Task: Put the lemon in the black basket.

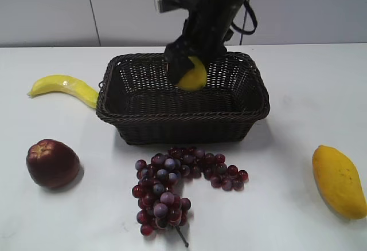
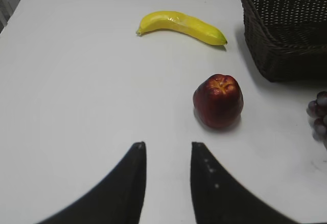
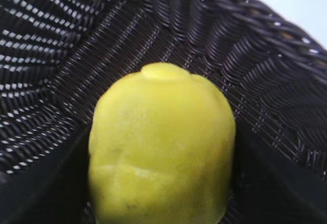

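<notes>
Lemon held over the basket, release not yet made.

The black basket (image 1: 182,105) sits mid-table with the right gripper (image 1: 184,67) inside its rim, clamped on the lemon (image 1: 192,74), which hangs above the woven floor near the back wall (image 3: 240,45). Let go from this height, the round fruit could bounce or roll, perhaps striking that wall; lowering too far risks the fingers snagging the weave. The left gripper (image 2: 167,157) idles with jaws parted and empty, near the apple (image 2: 218,101).
</notes>
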